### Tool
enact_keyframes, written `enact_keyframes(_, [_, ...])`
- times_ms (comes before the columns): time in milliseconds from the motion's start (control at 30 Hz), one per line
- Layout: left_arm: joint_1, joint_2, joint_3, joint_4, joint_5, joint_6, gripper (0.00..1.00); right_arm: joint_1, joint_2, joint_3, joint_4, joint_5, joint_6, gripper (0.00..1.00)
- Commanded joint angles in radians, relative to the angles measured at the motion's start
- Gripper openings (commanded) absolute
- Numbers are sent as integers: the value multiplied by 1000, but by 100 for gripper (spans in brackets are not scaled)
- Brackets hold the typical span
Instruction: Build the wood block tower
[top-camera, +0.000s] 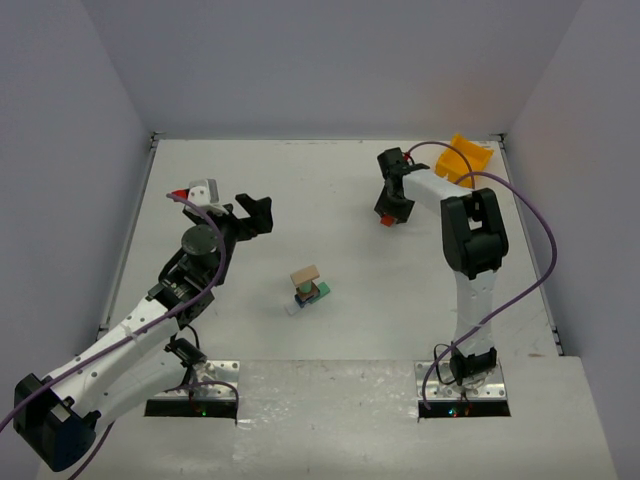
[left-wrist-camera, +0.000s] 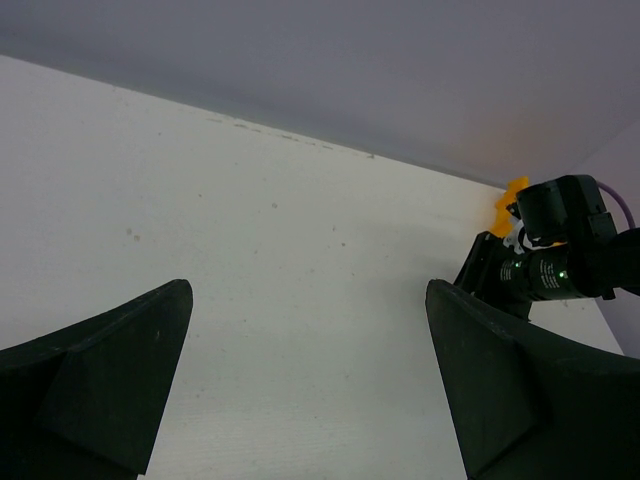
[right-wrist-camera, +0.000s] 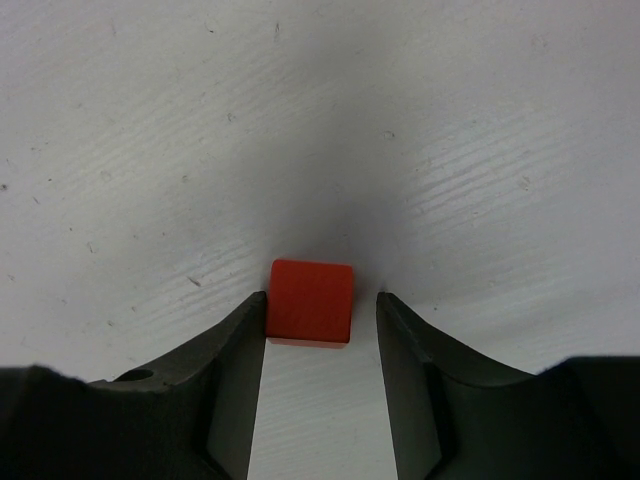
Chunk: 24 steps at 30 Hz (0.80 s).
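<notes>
Grabbing step: the small red wooden cube (right-wrist-camera: 310, 302), mid-frame, is placed between the jaws of the open right gripper (right-wrist-camera: 321, 310). Squeezing, then carrying to the painted wooden block tower (top-camera: 308, 287), is needed. The left gripper (left-wrist-camera: 308, 295) is open too.

Bare table (top-camera: 360, 320) rings the wood block tower (top-camera: 307, 288) on every side. A yellow bin (top-camera: 467, 157) fills the far right corner.

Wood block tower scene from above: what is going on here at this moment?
The right gripper straddles a small red wooden cube on the white table, a gap showing at one finger, so it is not clamped. The left gripper hangs open and empty. The small stack of painted wooden blocks stands mid-table, apart from both.
</notes>
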Motion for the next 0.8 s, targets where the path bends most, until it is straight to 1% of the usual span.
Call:
enact_keyframes(0, [0,-7,-3,52,11,7,100,3,-42,13,25,12,-2,47])
enact_keyframes(67, [1,-6,-4,55,16,8,100,3,-50,7,25,8,-1,44])
enact_keyframes(167, [2,-6,-3,54,16,8,100,3,-71,-25,51,1,-10,27])
enact_keyframes(200, [2,-6,-3,53,16,8,100,3,-74,-29,55,-4,-11,26])
enact_keyframes(233, [1,-8,-3,52,16,8,100,3,-82,-36,56,-10,-12,21])
enact_keyframes(333, [0,-17,-6,54,17,6,100,3,-109,-46,60,-25,-29,12])
enact_keyframes(367, [0,-18,-6,54,18,6,100,3,-120,-46,63,-30,-39,10])
enact_keyframes(433, [2,-22,-7,52,19,6,100,8,-149,-50,89,-51,-116,8])
enact_keyframes(500, [1,-24,-9,52,20,5,100,20,-212,-64,144,-109,-310,7])
enact_keyframes(533, [2,-26,-10,52,20,6,100,24,-238,-87,188,-209,-393,6])
enact_keyframes(600, [0,-26,-8,49,19,6,100,24,-313,-144,338,-441,-606,0])
enact_keyframes(633, [0,-26,-10,50,19,6,100,25,-358,-169,365,-557,-714,0])
enact_keyframes(700, [0,-25,-11,51,21,6,100,31,-443,-189,365,-682,-940,0])
enact_keyframes(733, [0,-24,-11,51,23,6,100,44,-464,-187,324,-753,-1066,0])
enact_keyframes(767, [2,-24,-11,51,25,8,100,59,-514,-185,283,-800,-1155,0])
